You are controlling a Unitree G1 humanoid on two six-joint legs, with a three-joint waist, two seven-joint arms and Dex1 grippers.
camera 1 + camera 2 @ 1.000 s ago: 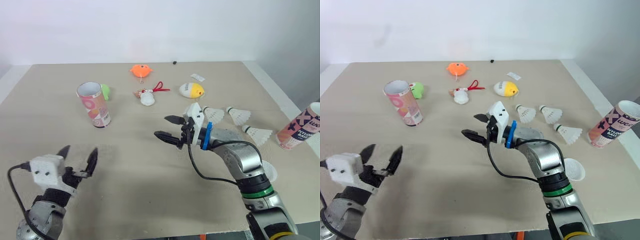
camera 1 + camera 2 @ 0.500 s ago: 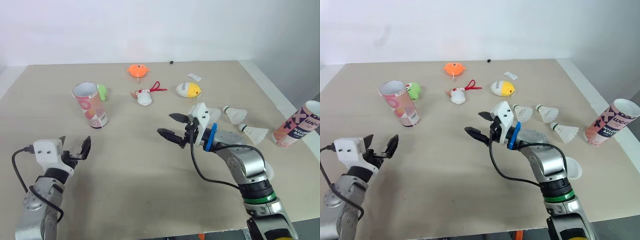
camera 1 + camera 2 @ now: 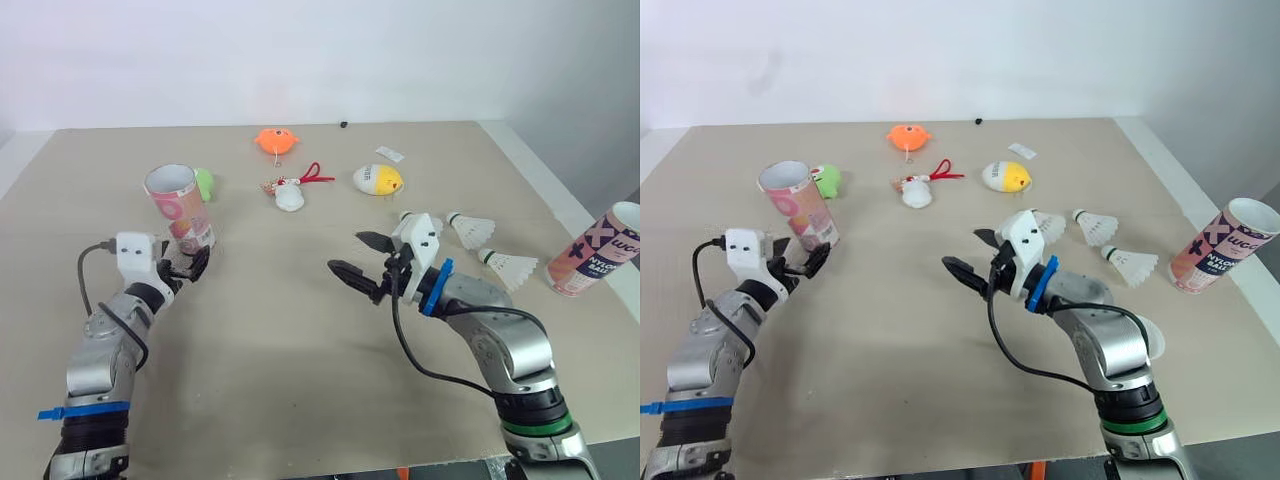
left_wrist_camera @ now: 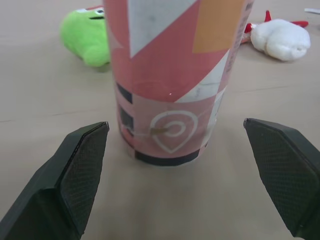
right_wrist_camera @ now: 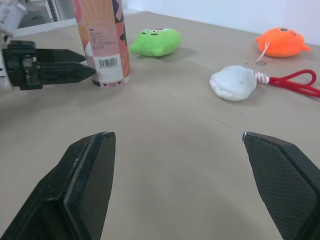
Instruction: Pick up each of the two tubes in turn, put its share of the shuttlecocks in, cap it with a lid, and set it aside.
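Note:
A pink patterned tube [image 3: 180, 208] stands upright with its top open at the table's left. My left gripper [image 3: 188, 268] is open just in front of its base; the left wrist view shows the tube [image 4: 170, 75] ahead between the two fingers [image 4: 75, 175], untouched. A second pink tube [image 3: 598, 252] stands at the right edge. Three shuttlecocks lie right of centre: one [image 3: 428, 226] partly behind my right gripper, another [image 3: 478, 230], and a third [image 3: 515, 267]. My right gripper [image 3: 362, 262] hovers open and empty over mid-table. A white lid [image 3: 1150, 338] peeks out behind the right forearm.
Plush toys lie across the far half: an orange one [image 3: 278, 140], a green one [image 3: 205, 183] behind the left tube, a white one with a red loop [image 3: 292, 195], and a yellow-white one [image 3: 381, 180]. A small white tag [image 3: 394, 154] lies nearby.
My left gripper has moved away from the near edge toward the left tube and now sits right at its base, still open. The right gripper drifted slightly rightward.

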